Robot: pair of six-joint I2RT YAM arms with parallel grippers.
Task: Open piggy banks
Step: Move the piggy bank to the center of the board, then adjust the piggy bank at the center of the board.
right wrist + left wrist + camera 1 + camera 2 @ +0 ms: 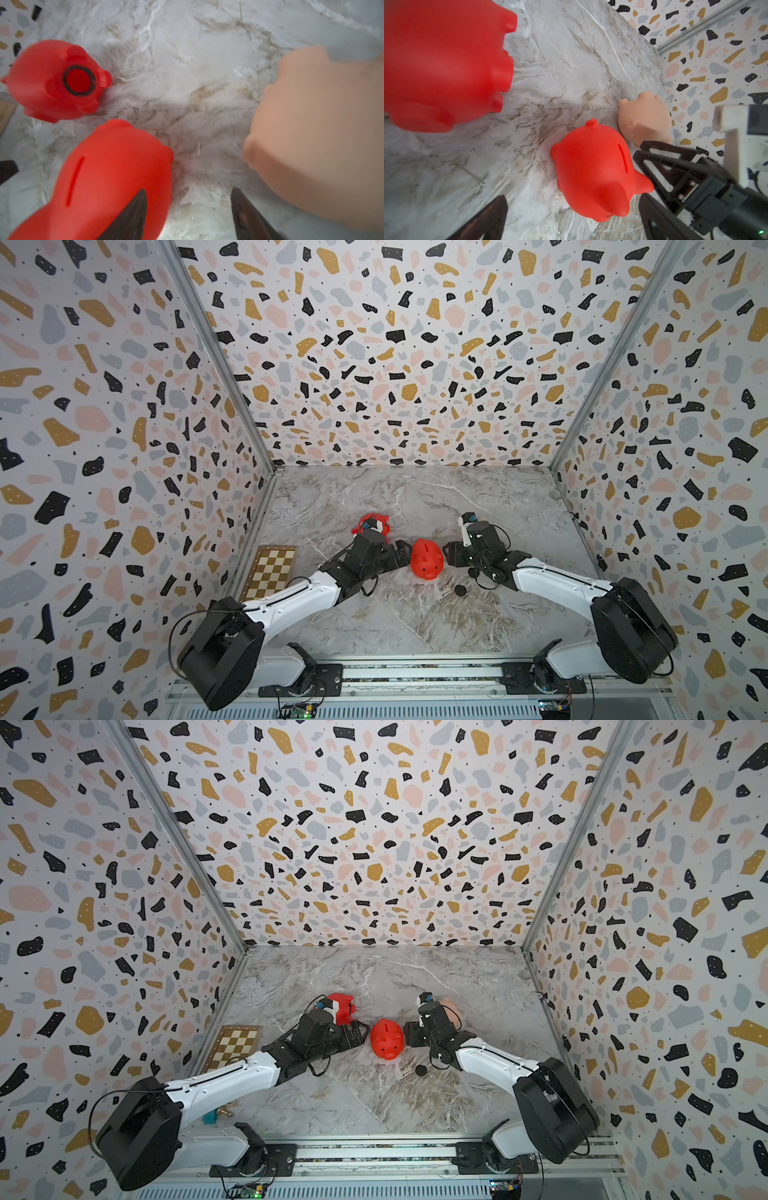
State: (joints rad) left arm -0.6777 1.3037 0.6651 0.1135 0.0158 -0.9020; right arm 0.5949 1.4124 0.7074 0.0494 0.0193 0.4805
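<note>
Left hand (402, 554), spread wide, and right hand (448, 553), less widely parted, flank the upright red piggy bank (427, 559) on the table (374, 614) between them, neither clamped on it; next it likely needs gripping and tipping to bare its underside.

Both top views look steeply down from high above the near edge, taking in the whole bench (415, 497). The wrist views sit low and close, facing each other across its middle, and share the upright red piggy bank (591, 176).
</note>
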